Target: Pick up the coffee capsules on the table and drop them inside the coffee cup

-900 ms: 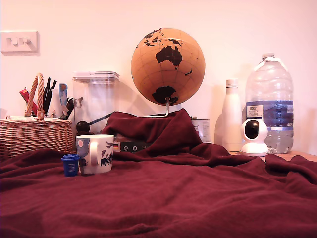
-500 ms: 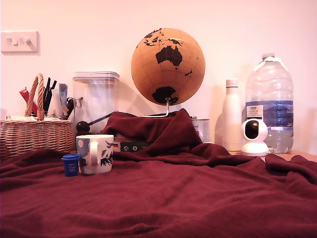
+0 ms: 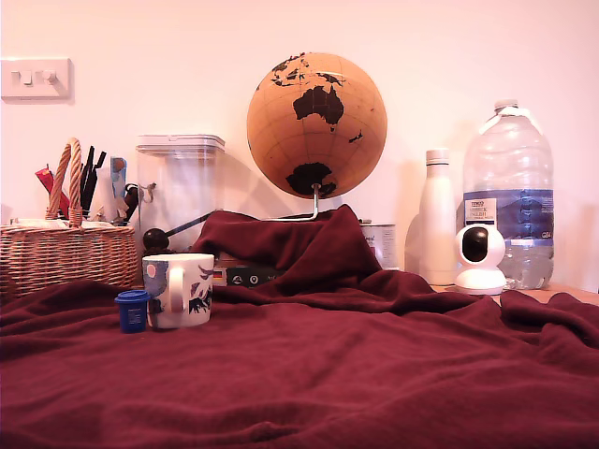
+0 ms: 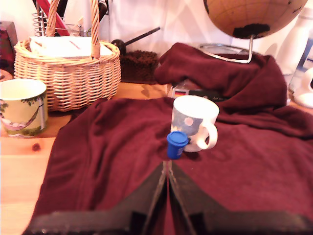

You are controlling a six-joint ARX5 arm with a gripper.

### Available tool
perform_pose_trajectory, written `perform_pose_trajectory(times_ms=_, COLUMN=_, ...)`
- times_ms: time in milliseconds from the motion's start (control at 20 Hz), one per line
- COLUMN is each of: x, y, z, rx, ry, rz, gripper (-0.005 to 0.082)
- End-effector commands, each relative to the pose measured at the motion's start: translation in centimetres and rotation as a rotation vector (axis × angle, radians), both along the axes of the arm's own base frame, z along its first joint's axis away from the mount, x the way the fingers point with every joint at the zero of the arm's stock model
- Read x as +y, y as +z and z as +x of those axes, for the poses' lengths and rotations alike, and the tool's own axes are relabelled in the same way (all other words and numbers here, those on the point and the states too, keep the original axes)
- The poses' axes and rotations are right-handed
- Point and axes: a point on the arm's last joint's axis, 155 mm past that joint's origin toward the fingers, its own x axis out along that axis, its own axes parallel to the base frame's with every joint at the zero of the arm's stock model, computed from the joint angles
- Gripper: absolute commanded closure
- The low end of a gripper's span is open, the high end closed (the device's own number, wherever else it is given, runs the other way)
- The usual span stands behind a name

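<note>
Your gripper (image 4: 167, 169) sits well above the dark-red cloth of the table (image 4: 254, 166) with its two dark fingers (image 4: 146, 193) pressed together at the tips, so nothing is held and there is no gap to take a capsule. You will need to spread them before going in.

The blue capsule (image 4: 176, 144) stands upright straight ahead of the fingertips, a short way beyond them and almost on their line. It is right against the coffee cup (image 4: 194, 122), which sits just behind it and a little to one side, handle turned to the right. That closeness matters: a finger passing on the cup side has very little room, and a nudge could tip the capsule on the soft, wrinkled fleece.

In the exterior view the same pair shows at the exterior view's left, the capsule (image 3: 132, 311) beside the cup (image 3: 180, 290). The arm itself does not appear there.

Only one capsule is visible (a black one may be hidden in a fold or behind something; I cannot tell). The cup's mouth is open and upright, so a short lift and a small carry should put the capsule over it. The second mug by the basket (image 4: 68, 73) is not your target.
</note>
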Motion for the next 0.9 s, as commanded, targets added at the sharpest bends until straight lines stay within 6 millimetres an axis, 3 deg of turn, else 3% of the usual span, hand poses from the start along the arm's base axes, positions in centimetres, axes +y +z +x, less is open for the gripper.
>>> perform_pose_trajectory(times_ms=0, x=-0.3, y=-0.9, z=0.1, rx=0.029, ry=-0.014, rz=-0.010, gripper=0.0793)
perform_pose_trajectory(times_ms=200, x=-1.0, y=-2.1, z=0.4, rx=0.095, ry=-0.052, rz=-0.018, gripper=0.0793)
perform_pose_trajectory(times_ms=550, x=-1.9, y=-1.8, z=2.5, rx=0.090, ry=-0.102, rz=0.013, gripper=0.0781)
perform_pose_trajectory(times_ms=600, x=-2.0, y=-1.7, z=2.7, rx=0.086, ry=-0.106, rz=0.012, gripper=0.0714)
perform_pose_trajectory(times_ms=650, x=-2.0, y=-1.7, z=2.9, rx=0.081, ry=-0.108, rz=0.020, gripper=0.0584)
perform_pose_trajectory(times_ms=750, x=-2.0, y=-1.6, z=3.2, rx=0.077, ry=-0.108, rz=0.020, gripper=0.0225)
perform_pose_trajectory(times_ms=800, x=-2.1, y=-1.9, z=3.2, rx=0.083, ry=-0.118, rz=0.029, gripper=0.0151)
perform_pose_trajectory(times_ms=850, x=-2.4, y=-2.1, z=3.2, rx=0.091, ry=-0.136, rz=0.026, gripper=0.0145)
